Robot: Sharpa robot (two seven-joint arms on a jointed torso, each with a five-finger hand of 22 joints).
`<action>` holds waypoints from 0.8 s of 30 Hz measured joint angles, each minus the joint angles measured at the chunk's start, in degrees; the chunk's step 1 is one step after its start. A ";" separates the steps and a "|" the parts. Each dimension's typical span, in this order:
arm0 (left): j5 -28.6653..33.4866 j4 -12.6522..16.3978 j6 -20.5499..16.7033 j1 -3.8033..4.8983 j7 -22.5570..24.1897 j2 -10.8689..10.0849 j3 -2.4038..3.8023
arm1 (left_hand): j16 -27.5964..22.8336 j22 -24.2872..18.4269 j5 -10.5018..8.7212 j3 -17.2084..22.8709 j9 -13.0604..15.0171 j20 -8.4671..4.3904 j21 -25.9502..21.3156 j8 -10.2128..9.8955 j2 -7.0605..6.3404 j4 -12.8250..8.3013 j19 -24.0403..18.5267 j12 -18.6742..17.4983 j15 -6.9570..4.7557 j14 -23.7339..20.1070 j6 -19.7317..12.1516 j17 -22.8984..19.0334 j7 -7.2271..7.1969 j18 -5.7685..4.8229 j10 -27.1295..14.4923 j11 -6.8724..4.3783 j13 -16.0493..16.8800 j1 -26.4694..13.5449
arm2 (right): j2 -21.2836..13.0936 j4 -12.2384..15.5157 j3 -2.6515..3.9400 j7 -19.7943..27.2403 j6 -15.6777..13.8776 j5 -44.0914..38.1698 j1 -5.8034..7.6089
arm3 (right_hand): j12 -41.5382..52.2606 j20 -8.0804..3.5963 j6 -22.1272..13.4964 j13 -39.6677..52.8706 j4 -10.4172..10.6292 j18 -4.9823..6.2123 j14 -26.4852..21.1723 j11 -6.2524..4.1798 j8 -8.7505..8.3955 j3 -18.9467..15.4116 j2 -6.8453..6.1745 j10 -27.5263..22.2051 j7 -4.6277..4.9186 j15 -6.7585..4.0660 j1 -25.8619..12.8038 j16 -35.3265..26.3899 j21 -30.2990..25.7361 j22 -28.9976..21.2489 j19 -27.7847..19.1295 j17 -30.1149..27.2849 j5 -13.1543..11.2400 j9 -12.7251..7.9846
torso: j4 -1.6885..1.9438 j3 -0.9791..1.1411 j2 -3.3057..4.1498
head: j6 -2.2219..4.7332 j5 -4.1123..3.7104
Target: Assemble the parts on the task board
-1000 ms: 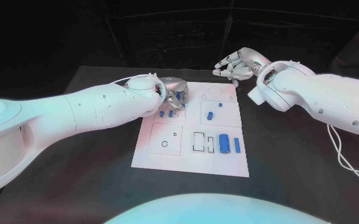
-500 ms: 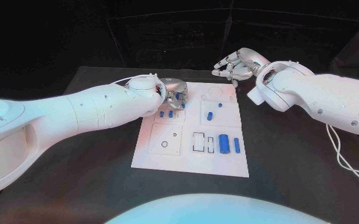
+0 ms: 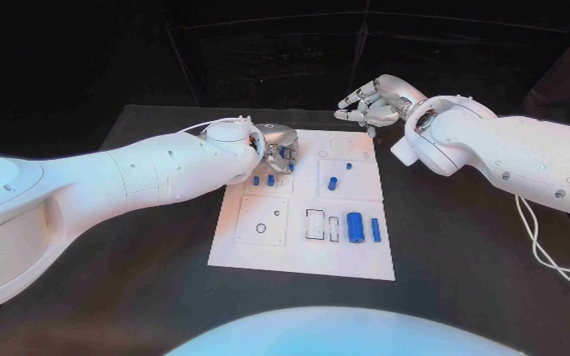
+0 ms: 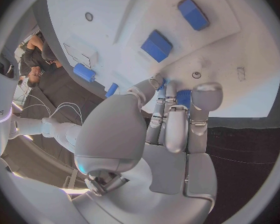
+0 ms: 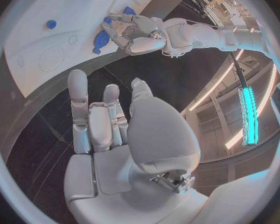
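Head view, with both wrist views. The black table [image 3: 142, 290] fills the lower half of the frame and carries the white task board [image 3: 303, 253] at centre.

The left arm [image 3: 131, 179] enters from the left edge and ends at the board's upper left corner. There the left hand [image 3: 276, 146] is bent down over the board, its fingers [image 4: 177, 119] curled together with their tips at a small blue part [image 4: 184, 97]. Whether the part is actually pinched or only touched cannot be told; the posture suggests the hand is seating or picking a piece at that corner.

The right arm [image 3: 499, 154] enters from the right edge. The right hand [image 3: 374, 105] hangs beyond the board's upper right corner, over the table and apart from every part, fingers loosely spread and holding nothing. This is probably a waiting position that leaves the board free for the other hand.

Six blue parts can be counted on the board in the head view:
- a large cylinder [image 3: 355, 227] and a slimmer bar [image 3: 376, 230], side by side at lower right, beside outlined slots;
- a short peg [image 3: 333, 182] at centre right, with a tiny piece [image 3: 349, 166] just above it;
- two small blocks [image 3: 263, 180] below the left hand.

The part under the left fingers makes a seventh, though this count is uncertain.
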 measured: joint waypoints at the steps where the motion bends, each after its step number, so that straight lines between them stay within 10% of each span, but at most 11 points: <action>1: -0.01 -0.02 -0.01 0.00 0.00 0.00 0.01 | 0.00 0.07 0.00 0.15 -0.22 0.00 0.20 -0.50 -0.03 -0.15 0.00 -0.51 0.00 0.00 -0.15 -0.12 0.15 0.00 0.08 0.08 -0.18 -0.03 | 0.00 0.00 0.00 0.00 0.00 0.00 0.00 | 0.00 0.00 0.00 0.00 0.00 0.00 0.00 0.00 0.00 0.00 0.00 0.00 0.00 0.00 0.00 0.00 0.00 0.00 0.00 0.00 0.00 0.00 | 0.00 0.00 0.00 | 0.00 -0.01; 24: -0.05 0.06 -0.13 -0.06 0.06 -0.04 0.09 | 0.00 1.40 -0.21 0.59 -1.27 0.20 1.10 -2.64 -0.46 -0.59 0.20 -2.23 0.00 -0.01 -0.87 -0.85 0.37 0.00 -0.58 0.52 -1.85 -0.46 | 0.24 -0.13 0.00 -0.02 0.19 0.00 0.00 | 0.00 0.00 0.00 0.00 0.00 0.00 0.00 0.00 0.00 0.00 0.23 0.00 0.00 0.00 0.24 0.00 0.00 0.00 0.00 0.06 0.00 0.00 | 0.03 -0.02 -0.02 | -0.05 -0.05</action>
